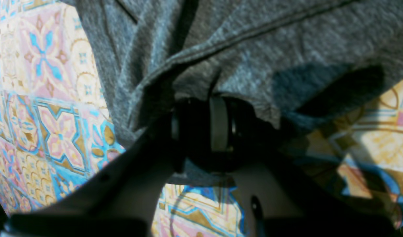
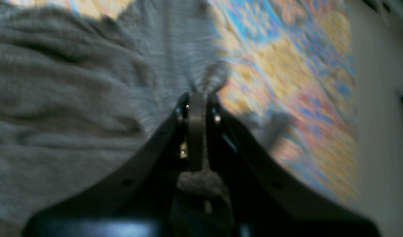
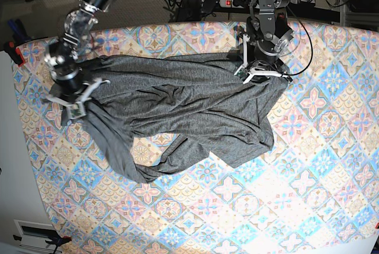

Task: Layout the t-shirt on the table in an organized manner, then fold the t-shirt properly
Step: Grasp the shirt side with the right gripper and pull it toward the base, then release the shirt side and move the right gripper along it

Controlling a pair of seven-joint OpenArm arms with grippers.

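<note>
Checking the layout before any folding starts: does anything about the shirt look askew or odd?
Yes. The t-shirt is stretched between both pincers but lies twisted and creased, its lower part bunched in a loop on the table rather than spread flat.

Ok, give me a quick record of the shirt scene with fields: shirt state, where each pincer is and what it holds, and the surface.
shirt: t-shirt stretched between both arms, wrinkled, not flat
left pincer: part open around an edge of the shirt, far side of the table
right pincer: shut on a pinch of shirt fabric
surface: table with patterned tile cloth
fold: not begun
</note>
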